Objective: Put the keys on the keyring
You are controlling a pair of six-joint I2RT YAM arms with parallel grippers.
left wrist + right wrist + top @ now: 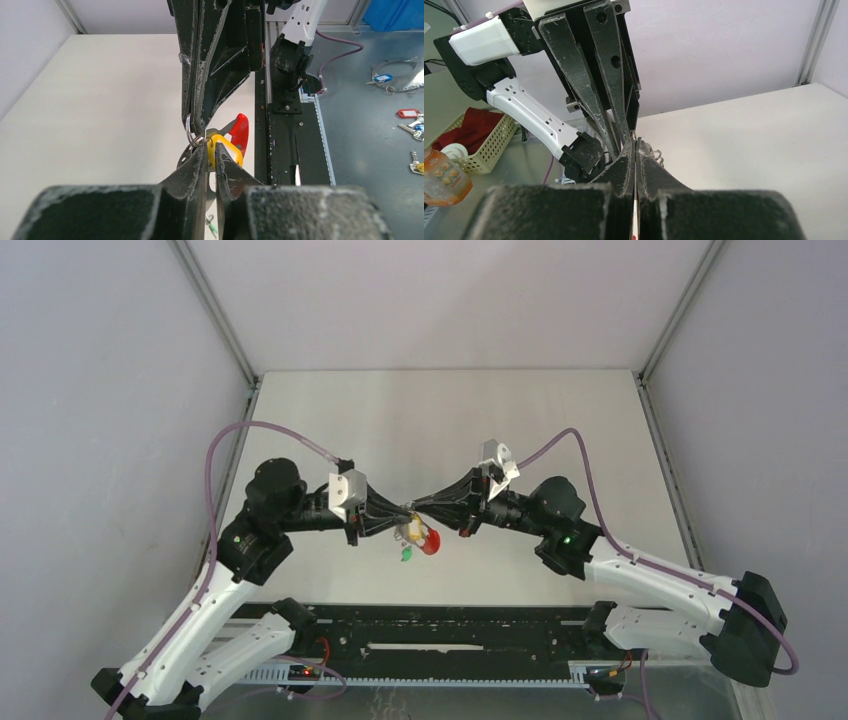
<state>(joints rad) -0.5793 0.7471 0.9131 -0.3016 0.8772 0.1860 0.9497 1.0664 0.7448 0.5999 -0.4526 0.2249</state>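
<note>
My two grippers meet tip to tip above the middle of the table. The right gripper (425,508) (634,142) is shut on the keyring (430,543), pinching its thin metal. The ring's wire loops (655,153) show beside the right fingers, and its red curved section (240,132) hangs behind. The left gripper (395,516) (210,148) is closed on the yellow-headed key (231,153), right under the right gripper's tips (195,126), which hold a small ring (188,128). The green-headed key (405,555) (212,225) dangles below.
A black rail (450,625) runs along the table's near edge between the arm bases. Beyond that edge lie spare keys with blue (382,78) and red (406,113) tags. A yellow basket (479,145) and an orange bottle (444,177) stand off the table's left side.
</note>
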